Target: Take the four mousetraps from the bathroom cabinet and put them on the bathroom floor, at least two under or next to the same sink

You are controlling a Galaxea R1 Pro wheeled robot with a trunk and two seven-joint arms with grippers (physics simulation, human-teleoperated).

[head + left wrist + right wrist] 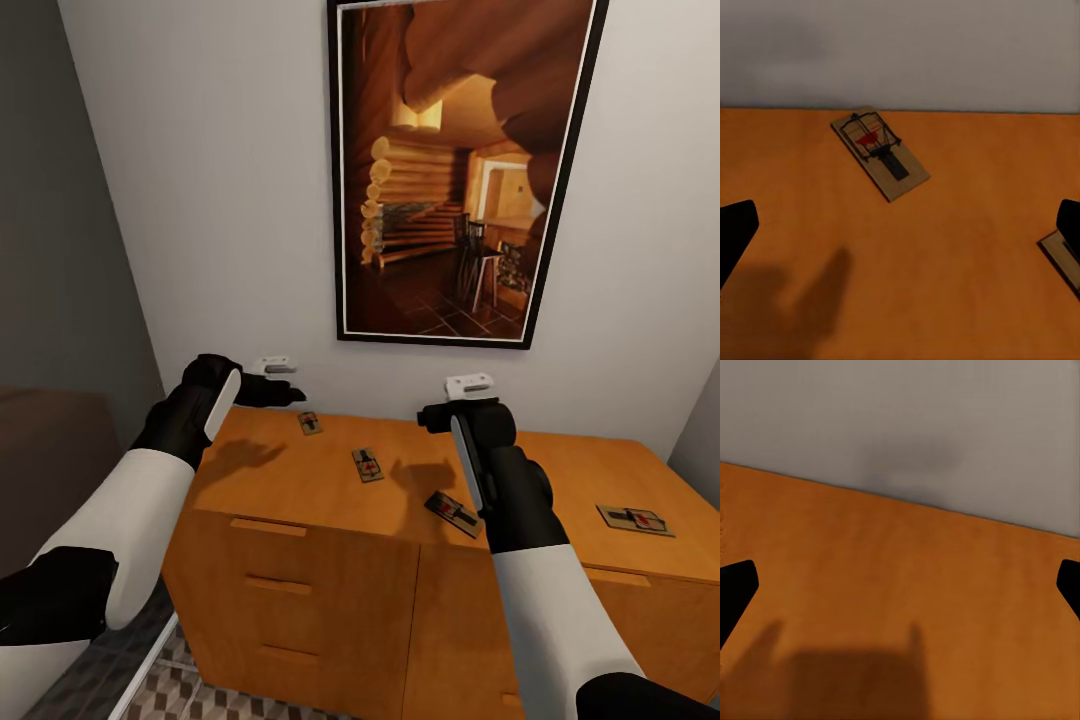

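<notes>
Four mousetraps lie on top of the orange-brown cabinet (300, 520), none yet on the tiled bathroom floor (185, 690): one near the back wall (310, 423), one a little forward of it (367, 465), one just beside the right forearm (453, 513), and one well apart toward the right end (635, 520). The left gripper (285, 392) hovers above the back-left part of the top with its fingers apart and empty; in the left wrist view the nearest trap (879, 152) lies flat ahead of it. The right gripper (440, 415) also hangs open over bare wood. Each trap looks light, stiff and thin, so I judge pinching across the long edges of the board safest, clear of the wire. No writing or brand is legible; the red mark is too small to read
</notes>
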